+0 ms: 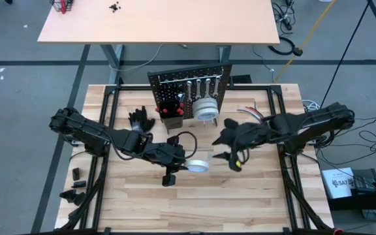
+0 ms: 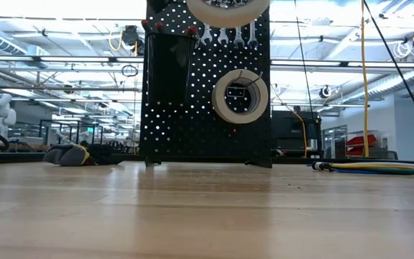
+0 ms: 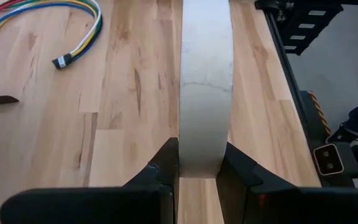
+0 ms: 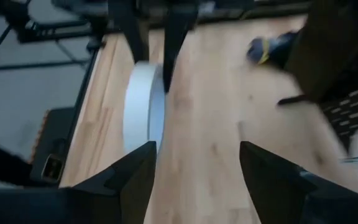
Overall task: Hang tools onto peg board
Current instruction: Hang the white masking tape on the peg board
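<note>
The black peg board [image 1: 189, 86] stands upright at the table's far middle. White tape rolls hang from a hook on it, with silver wrenches [image 2: 225, 34] higher up and red-handled screwdrivers [image 1: 170, 104] in its small bin. My left gripper [image 1: 187, 163] is over the table's middle, shut on another white tape roll [image 1: 200, 164]. This roll also shows in the left wrist view [image 3: 206, 93] and the right wrist view [image 4: 143, 112]. My right gripper [image 1: 230, 155] stands open just right of that roll, its fingers [image 4: 135, 177] apart and touching nothing. My left gripper pinches the tape roll between its two fingers [image 3: 165, 171], one on each flat side face, at the part of the rim nearest the gripper [image 3: 204, 163]. The fingers come from the table's left, slanting down. The roll stands on edge beyond the fingertips, lifted clear of the table.
Black gloves [image 1: 141, 119] lie left of the peg board. A bundle of coloured cables [image 1: 250, 112] lies to its right. Small black parts [image 1: 76, 177] sit near the table's left edge. Bare wood lies near the front edge [image 1: 194, 209].
</note>
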`<state>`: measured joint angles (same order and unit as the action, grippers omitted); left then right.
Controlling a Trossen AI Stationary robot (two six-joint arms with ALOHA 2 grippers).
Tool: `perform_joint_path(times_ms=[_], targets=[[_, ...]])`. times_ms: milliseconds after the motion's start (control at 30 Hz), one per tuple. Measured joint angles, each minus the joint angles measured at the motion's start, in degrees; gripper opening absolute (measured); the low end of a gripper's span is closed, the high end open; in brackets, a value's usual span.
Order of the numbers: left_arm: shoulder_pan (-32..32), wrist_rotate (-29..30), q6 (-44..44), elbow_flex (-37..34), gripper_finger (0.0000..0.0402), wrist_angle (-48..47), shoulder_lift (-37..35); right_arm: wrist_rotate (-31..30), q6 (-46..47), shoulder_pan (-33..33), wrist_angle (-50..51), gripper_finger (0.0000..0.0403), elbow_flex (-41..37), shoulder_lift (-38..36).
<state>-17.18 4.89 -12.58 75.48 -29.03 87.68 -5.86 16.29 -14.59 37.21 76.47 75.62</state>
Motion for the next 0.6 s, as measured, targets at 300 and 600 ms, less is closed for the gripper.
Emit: perform_joint_path(times_ms=[300, 600], targets=[[0.4, 0.2, 0.0, 0.0, 0.0062, 0.0, 0.0, -1.9, 1.5, -0.1, 0.1, 0.0222, 0.0, -5.2], [2.5, 4.5, -3.5, 0.0, 0.0062, 3.9, 0.5, -1.3, 13.1, -0.1, 3.0, 0.0222, 0.0, -5.1]])
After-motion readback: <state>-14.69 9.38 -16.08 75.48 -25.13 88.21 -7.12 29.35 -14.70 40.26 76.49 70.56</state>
